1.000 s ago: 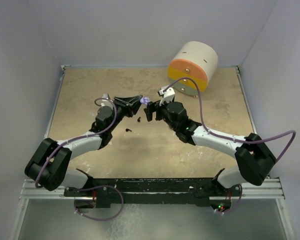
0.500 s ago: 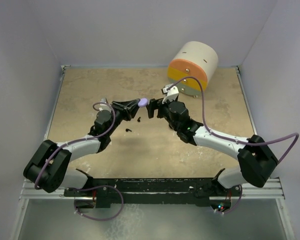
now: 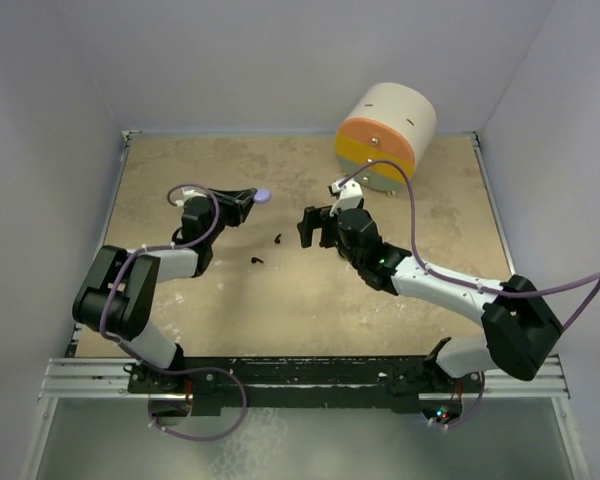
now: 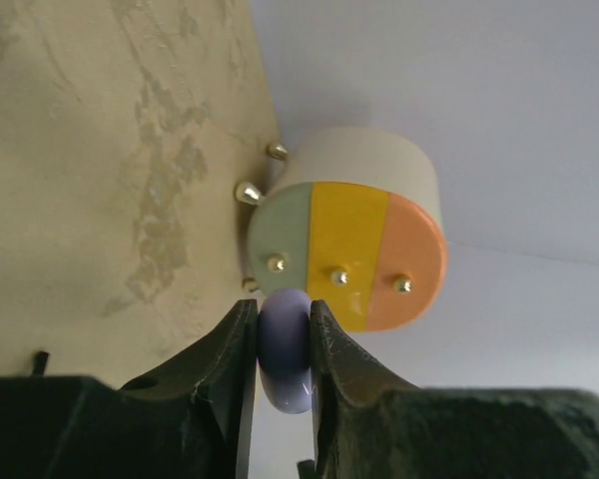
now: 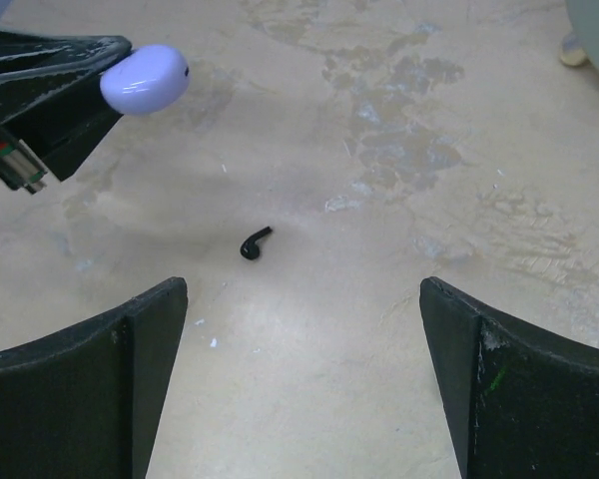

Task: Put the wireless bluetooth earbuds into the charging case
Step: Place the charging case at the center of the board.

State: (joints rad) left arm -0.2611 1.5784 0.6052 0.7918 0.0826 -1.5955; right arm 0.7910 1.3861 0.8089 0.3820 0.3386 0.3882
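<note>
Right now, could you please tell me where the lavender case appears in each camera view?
Top external: the lavender case is left of centre, at the tip of the left arm.
Left wrist: bottom centre, pinched between the left fingers.
Right wrist: upper left.
Shared landmark: the left fingers clamping it, seen in all three views.

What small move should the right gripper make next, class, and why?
Probably lower the right gripper over the black earbud and close. Its jaws stand wide open, the earbud lies on the table just ahead, and the left gripper is busy, shut on the lavender case.
</note>
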